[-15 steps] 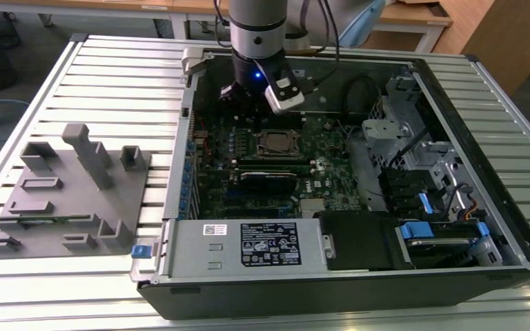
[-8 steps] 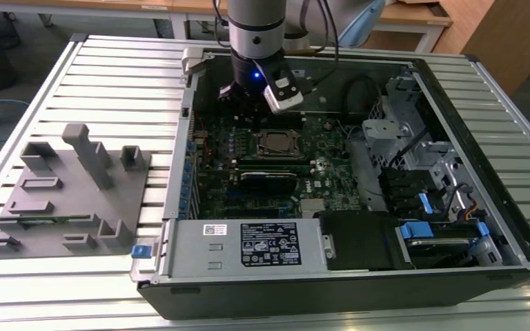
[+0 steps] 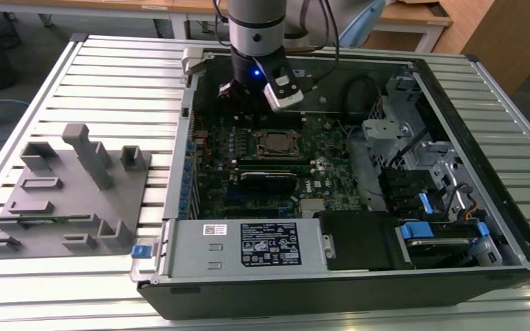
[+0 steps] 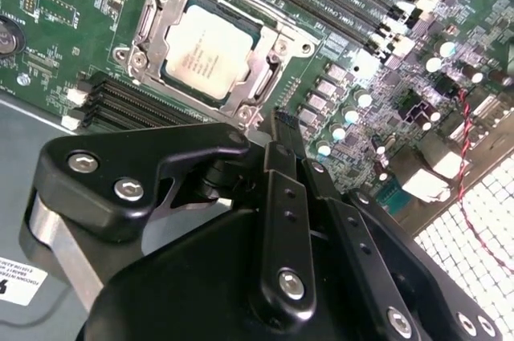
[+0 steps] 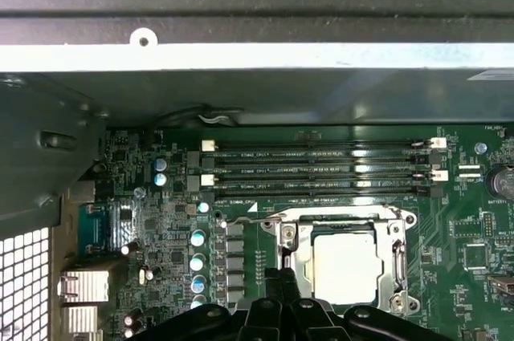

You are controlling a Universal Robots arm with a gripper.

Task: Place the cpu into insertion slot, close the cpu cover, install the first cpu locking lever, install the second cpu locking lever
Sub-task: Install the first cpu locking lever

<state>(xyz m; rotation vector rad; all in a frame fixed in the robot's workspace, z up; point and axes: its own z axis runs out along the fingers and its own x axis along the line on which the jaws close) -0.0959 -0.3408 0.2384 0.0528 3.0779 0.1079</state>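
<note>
**CPU seated, cover down, levers unconfirmed**

- The cpu, a small flat square chip with a dull silver-tan metal top, is sitting flat in its socket on the green printed motherboard. It is lying square to the socket with no corner riding up. I judge the placing step done.
- The cpu cover, a thin silvery metal frame with an open window, is lying down around the chip, and the chip's top is showing through the window. It looks closed rather than hinged up.
- A thin bright metal rod is running along the socket edge that faces the long black memory slots. It is probably one locking lever. I cannot tell whether it is hooked, or where the other lever is. My judgement is that the lever steps are what remains.
- The black gripper is hanging low over the board, with its tips just beside one corner of the socket frame. The fingers are pressed together and are carrying nothing. Whether they are touching the frame cannot be made out.
- In the exterior view, the arm is reaching down into the open black computer case, which is resting on a slatted metal table. A grey moulded fixture tray is sitting well apart, toward the exterior view's left.
</note>
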